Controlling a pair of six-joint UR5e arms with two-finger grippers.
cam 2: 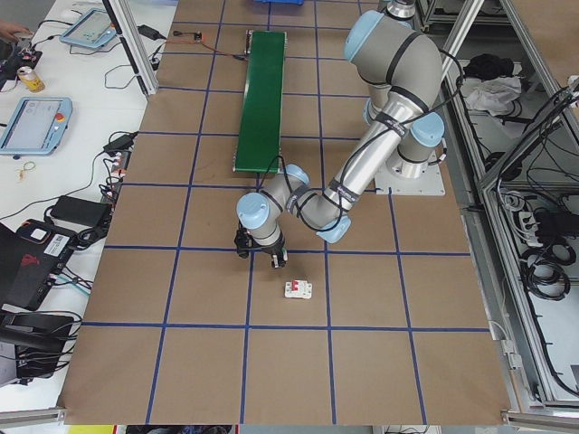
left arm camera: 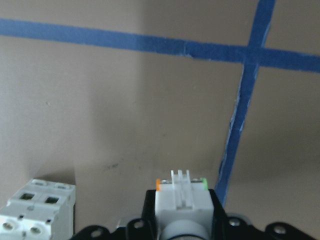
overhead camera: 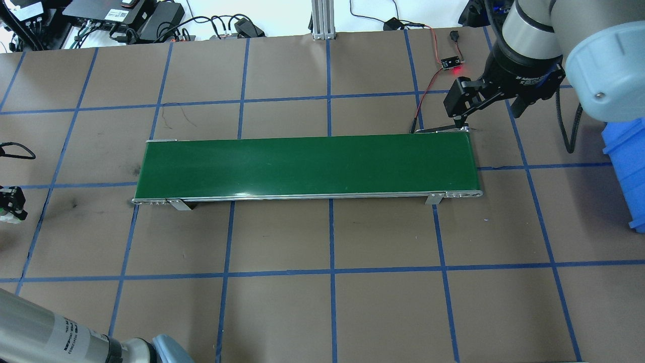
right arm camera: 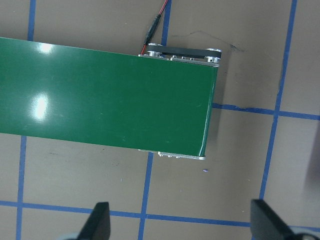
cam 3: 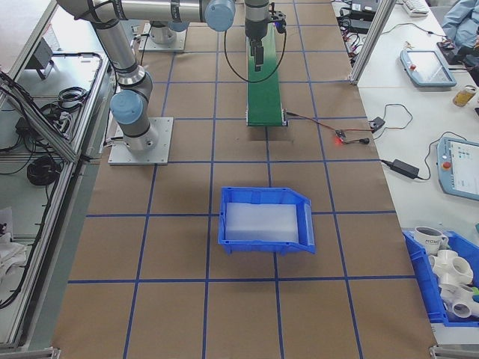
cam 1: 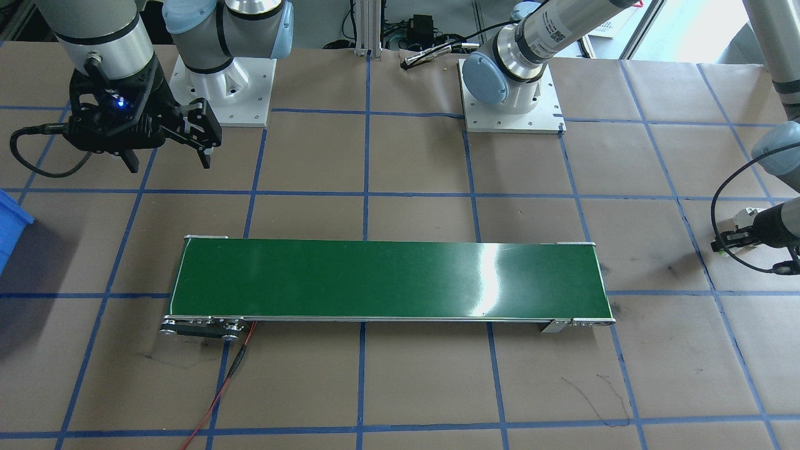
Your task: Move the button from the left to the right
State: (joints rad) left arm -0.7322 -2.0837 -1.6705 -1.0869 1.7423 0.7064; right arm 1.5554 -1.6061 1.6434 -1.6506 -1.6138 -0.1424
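Button [left arm camera: 181, 200]: small white-bodied switch, orange tab on one corner and green on the other, seen end-on in the left wrist view. Held between the jaws of the left gripper [left arm camera: 181, 220], which are closed against its sides. The green cap is not visible from here. Location: off the left end of the conveyor, low over the paper-covered table [overhead camera: 322, 242], near a crossing of blue tape lines. Judged to be gripped for carrying toward the belt.

Left gripper, other views: at the far left margin of the overhead view [overhead camera: 11, 204], at the far right margin of the front view [cam 1: 734, 234], with a white and green piece showing in its tip.

Circuit breaker [left arm camera: 36, 212]: white block with square openings on top, resting on the table just beside the held button. Also visible in the left side view [cam 2: 298, 289], apart from the gripper. Not part of the job; left where it lies.

Conveyor [overhead camera: 307, 164]: long green belt, middle of the table, nothing on it. Likely the route from left to right.

Right gripper [overhead camera: 491, 108]: fingers spread wide, holding nothing, hovering above the right end of the conveyor. Its wrist view shows both fingertips [right arm camera: 97, 222] well apart. Apparently posted there to receive.

Blue bin [cam 3: 266, 221]: beyond the right end of the belt, probable destination.
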